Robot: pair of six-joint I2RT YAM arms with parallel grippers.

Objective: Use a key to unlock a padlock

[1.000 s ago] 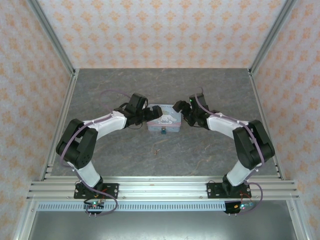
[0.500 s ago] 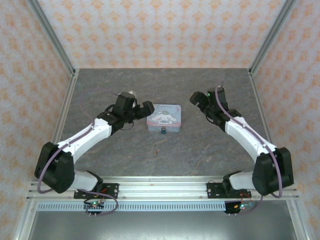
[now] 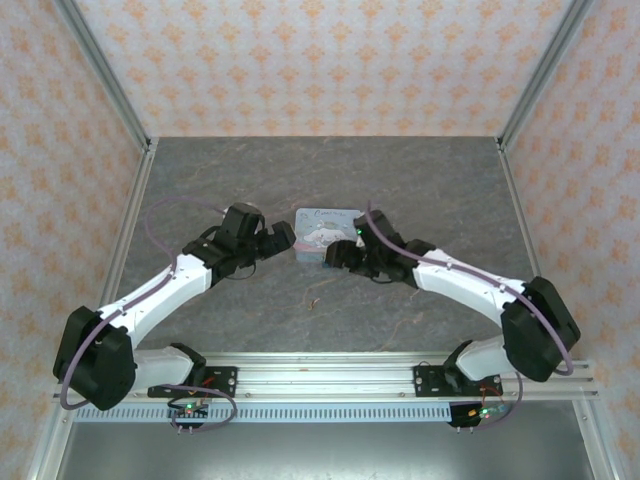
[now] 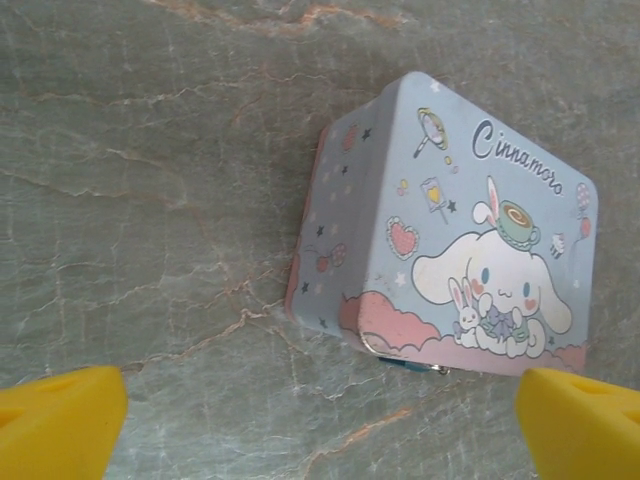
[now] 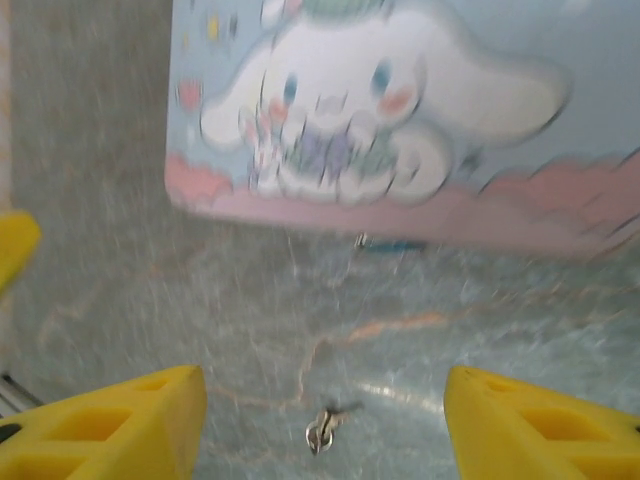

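Observation:
A pale blue cartoon tin (image 3: 325, 225) stands mid-table. The tiny teal padlock (image 4: 405, 364) hangs at the tin's front edge, and shows as a thin sliver (image 5: 395, 244) in the right wrist view too. The small key (image 5: 325, 427) on its ring lies on the table in front of the tin (image 3: 313, 301). My right gripper (image 5: 322, 405) hovers over the tin's front edge, open, with its yellow fingers on either side and nothing between them. My left gripper (image 4: 320, 430) is open wide, just left of the tin (image 4: 450, 230).
The grey marbled tabletop (image 3: 420, 180) is walled by aluminium posts and patterned panels. One yellow fingertip (image 5: 15, 245) of the left gripper shows at the left edge of the right wrist view. Both arms reach in towards the tin.
The right arm has swung from the tin's right side to its front, short of the key, and its jaws have narrowed a little. The left gripper stays left of the tin, slightly farther away.

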